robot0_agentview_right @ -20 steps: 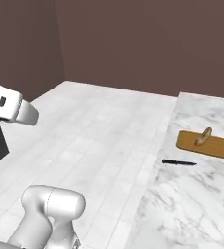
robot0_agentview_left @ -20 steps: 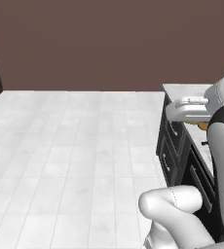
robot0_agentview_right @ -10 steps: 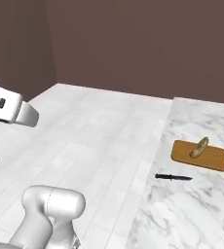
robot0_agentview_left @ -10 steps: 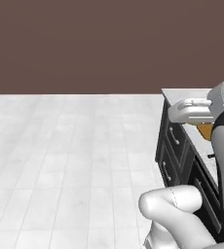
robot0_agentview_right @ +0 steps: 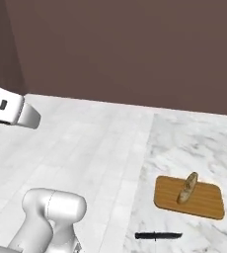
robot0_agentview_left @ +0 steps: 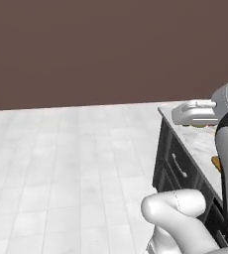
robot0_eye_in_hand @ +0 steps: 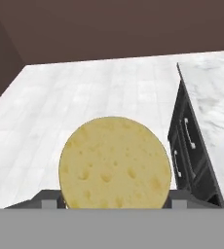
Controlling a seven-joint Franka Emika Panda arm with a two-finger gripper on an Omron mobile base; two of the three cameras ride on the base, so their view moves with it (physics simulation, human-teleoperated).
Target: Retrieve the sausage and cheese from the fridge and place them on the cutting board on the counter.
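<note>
Cheese, a round yellowish-tan puck with small holes [robot0_eye_in_hand: 115, 163], sits clamped between the jaws of the claw [robot0_eye_in_hand: 115, 202], filling the near field of the hand view. The orange-brown wooden cutting board [robot0_agentview_right: 188, 197] lies ahead and to the right of the claw on the white marble worktop [robot0_agentview_right: 194, 148], carrying a tan bread-like piece [robot0_agentview_right: 187, 188]; a black knife [robot0_agentview_right: 158, 236] lies just beside it. Approach from above, lower onto bare wood clear of the bread, then release.
</note>
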